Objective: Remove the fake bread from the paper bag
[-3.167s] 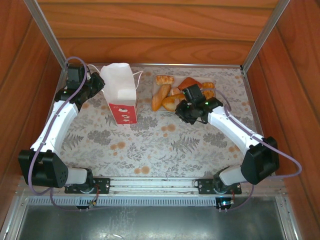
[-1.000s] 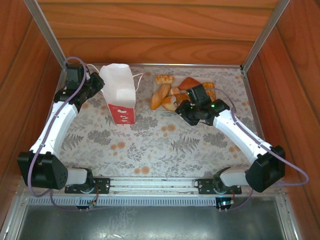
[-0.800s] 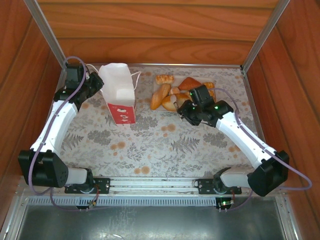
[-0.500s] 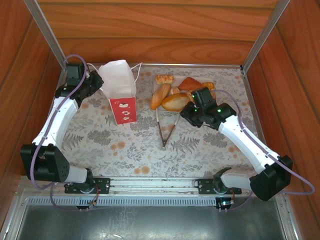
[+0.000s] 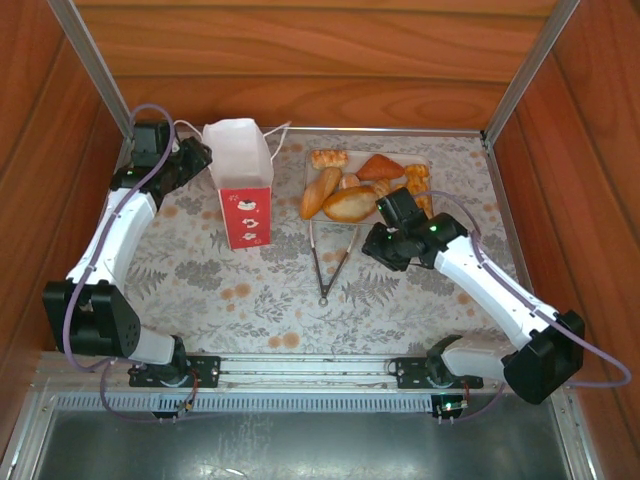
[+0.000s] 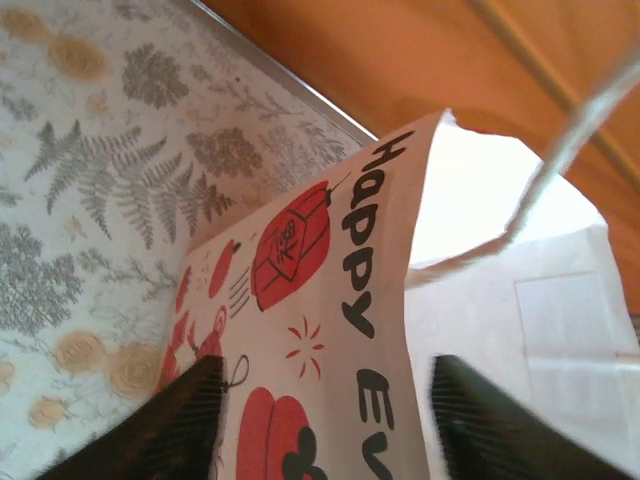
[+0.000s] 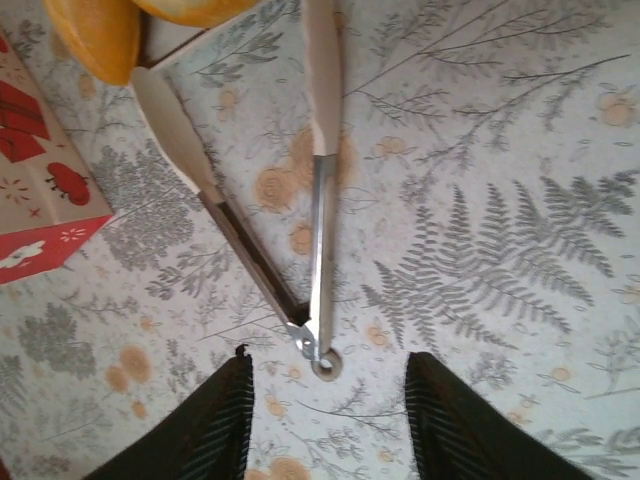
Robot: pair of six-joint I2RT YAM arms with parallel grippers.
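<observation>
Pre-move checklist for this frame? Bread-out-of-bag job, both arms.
1. Paper bag upright on the table: ok.
2. Fake bread out of the bag: a pile lies to the bag's right. Whether any is inside: cannot tell.
3. Left gripper clear of the bag: not ok. The jaws are open with the bag's printed wall between them.
4. Right gripper empty: ok. It is open with nothing between the fingers.
5. Tongs free of both grippers: ok. They lie flat on the table just ahead of the right gripper.
</observation>
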